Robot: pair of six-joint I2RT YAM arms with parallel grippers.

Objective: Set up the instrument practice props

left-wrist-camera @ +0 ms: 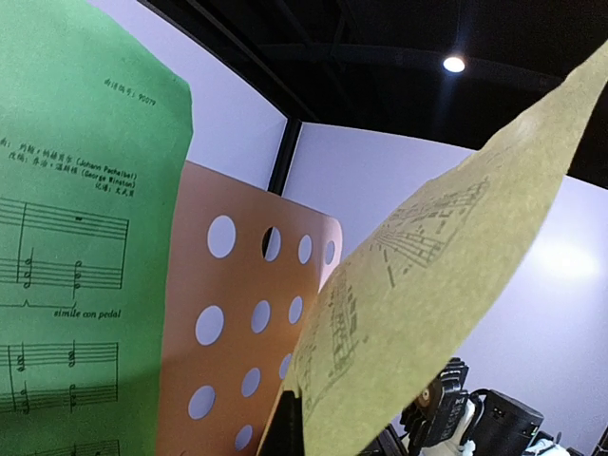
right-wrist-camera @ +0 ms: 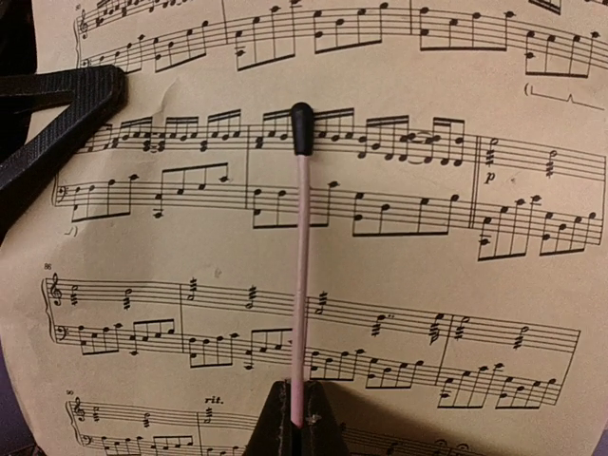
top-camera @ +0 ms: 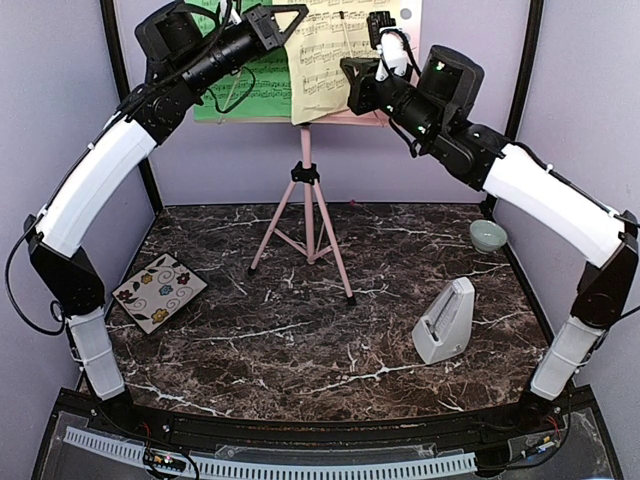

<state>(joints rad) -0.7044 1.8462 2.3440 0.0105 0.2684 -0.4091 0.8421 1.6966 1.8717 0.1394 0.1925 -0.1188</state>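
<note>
The left pincer (top-camera: 295,20) is clamped on the left edge of the pale yellow music sheet (top-camera: 330,80), which lies beside the green music sheet (top-camera: 250,95) on the pink music stand (top-camera: 305,170); the right pincer (right-wrist-camera: 296,423) nips the stand's page-holder rod (right-wrist-camera: 302,285); the grey metronome (top-camera: 445,322) stands on the counter (top-camera: 300,330)

Stand legs (top-camera: 308,215) block mid-table; free marble (top-camera: 300,350) lies in front, between tile (top-camera: 158,292) and metronome (top-camera: 445,322).

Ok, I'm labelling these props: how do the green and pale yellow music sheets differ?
The green music sheet sits left on the stand, the pale yellow music sheet right. Green lies flat; yellow's near edge bows forward. Both carry printed notation.
</note>
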